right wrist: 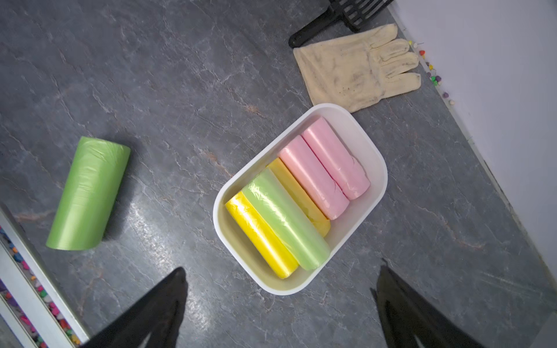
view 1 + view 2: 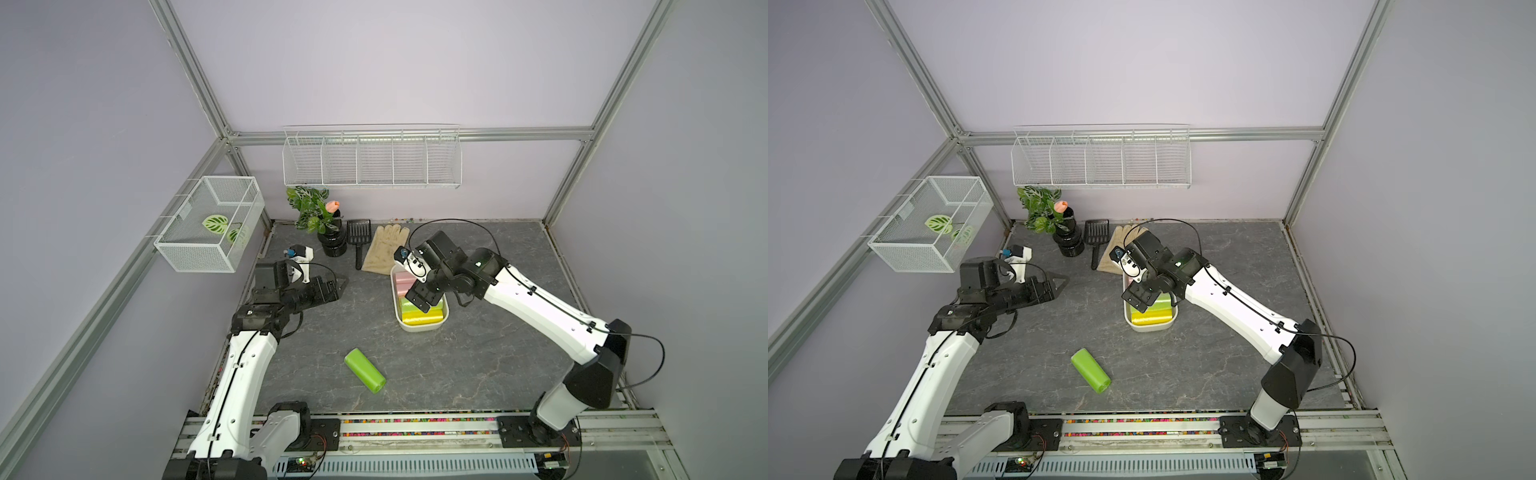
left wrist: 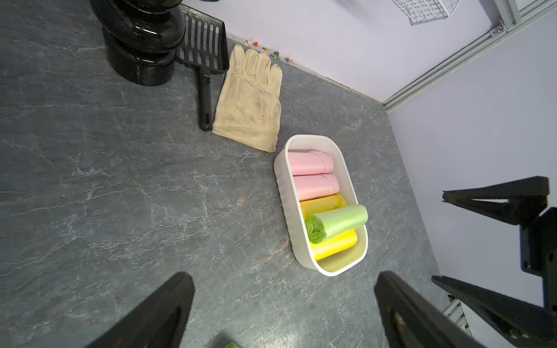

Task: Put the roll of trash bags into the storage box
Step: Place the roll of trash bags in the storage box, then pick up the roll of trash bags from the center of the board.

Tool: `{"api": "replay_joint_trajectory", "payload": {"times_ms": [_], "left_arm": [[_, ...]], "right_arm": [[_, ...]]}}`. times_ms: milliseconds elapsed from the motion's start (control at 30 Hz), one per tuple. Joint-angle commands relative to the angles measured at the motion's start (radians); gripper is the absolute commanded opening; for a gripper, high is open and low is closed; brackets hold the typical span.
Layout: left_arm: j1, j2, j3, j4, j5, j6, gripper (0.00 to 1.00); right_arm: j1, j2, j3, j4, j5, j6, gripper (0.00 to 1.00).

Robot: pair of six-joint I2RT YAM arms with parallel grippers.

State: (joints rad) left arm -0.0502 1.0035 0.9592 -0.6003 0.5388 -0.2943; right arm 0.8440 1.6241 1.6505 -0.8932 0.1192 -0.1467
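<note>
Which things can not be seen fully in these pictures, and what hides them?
- White plastic storage box: both top views, right arm covers its middle.
- Orange-yellow bag roll: right wrist view, mostly under pale green roll.
- Bright green bag roll: left wrist view, cut by the edge.
- Tiny coloured bits by wall: too small to identify.

Left arm [image 2: 245,374] reaches forward with the wrist raised. Left gripper [image 3: 283,275]: jaws spread wide, empty. Right arm [image 2: 540,307] is extended with the wrist bent down. Right gripper [image 1: 281,269] points downward, jaws spread wide, empty.
</note>
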Motion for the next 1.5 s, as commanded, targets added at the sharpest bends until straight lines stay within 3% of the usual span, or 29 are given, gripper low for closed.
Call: {"api": "replay_joint_trajectory", "payload": {"times_ms": [0, 67, 133, 200, 267, 333, 367, 500, 600, 800, 1033, 1467], "left_arm": [[0.017, -0.024, 0.023, -0.001, -0.021, 0.008, 1.00], [0.021, -0.038, 0.021, -0.003, -0.039, 0.008, 1.00], [0.023, -0.051, 0.018, -0.002, -0.054, 0.006, 1.00], [0.022, -0.063, 0.018, -0.001, -0.068, 0.005, 1.00], [0.025, -0.071, 0.018, -0.001, -0.084, 0.004, 1.00], [0.030, -0.075, 0.021, -0.004, -0.099, 0.001, 1.00], [0.032, -0.077, 0.024, -0.008, -0.110, 0.000, 1.00], [0.032, -0.092, 0.031, -0.027, -0.158, -0.021, 1.00], [0.032, -0.095, 0.029, -0.030, -0.167, -0.035, 1.00], [0.032, -0.095, 0.030, -0.053, -0.240, -0.068, 1.00], [0.032, -0.104, 0.025, -0.046, -0.198, -0.073, 1.00], [0.032, -0.101, 0.024, -0.033, -0.168, -0.067, 1.00]], "right_arm": [[0.024, -0.161, -0.177, 0.162, -0.002, 0.129, 0.98], [0.004, -0.281, -0.350, 0.387, 0.017, 0.248, 0.98], [-0.029, -0.327, -0.423, 0.476, -0.093, 0.318, 0.98], [0.003, -0.276, -0.382, 0.421, -0.100, 0.334, 0.89], [0.069, -0.201, -0.334, 0.358, -0.003, 0.391, 0.83], [0.124, -0.150, -0.307, 0.327, 0.008, 0.482, 0.87], [0.155, -0.129, -0.316, 0.351, 0.004, 0.532, 0.98], [0.289, -0.028, -0.281, 0.366, 0.089, 0.612, 0.96], [0.332, 0.069, -0.226, 0.333, 0.104, 0.657, 0.93], [0.385, 0.219, -0.102, 0.264, 0.092, 0.657, 0.90], [0.394, 0.304, -0.053, 0.210, 0.076, 0.650, 0.82], [0.462, 0.526, 0.087, 0.054, 0.092, 0.582, 0.84]]}}
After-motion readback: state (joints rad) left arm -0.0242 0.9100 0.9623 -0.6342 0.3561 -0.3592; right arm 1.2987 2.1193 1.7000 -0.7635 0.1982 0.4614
